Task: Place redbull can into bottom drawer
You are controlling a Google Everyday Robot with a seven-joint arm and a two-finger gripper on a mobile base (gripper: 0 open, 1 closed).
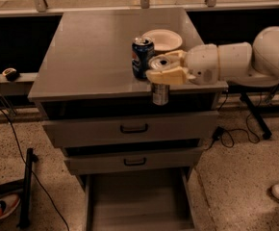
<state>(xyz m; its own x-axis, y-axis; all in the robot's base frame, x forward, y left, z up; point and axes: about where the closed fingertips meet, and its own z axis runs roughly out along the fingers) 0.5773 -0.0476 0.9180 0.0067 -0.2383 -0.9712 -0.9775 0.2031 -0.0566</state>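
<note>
— Over the front edge of the cabinet [91, 61], we are holding the redbull can [160, 94], with the gripper [161, 69] clamped round its top (blue Pepsi can [142, 57] just behind).
— So we are carrying it, mid-transfer. We are judging the next move needs lowering forward into the open bottom drawer [137, 203], then releasing.

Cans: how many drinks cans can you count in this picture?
2. The blue Pepsi can stands on the cabinet top beside a plate. The redbull can is gripped in the claw at the cabinet's front edge. None seems hidden.
</note>
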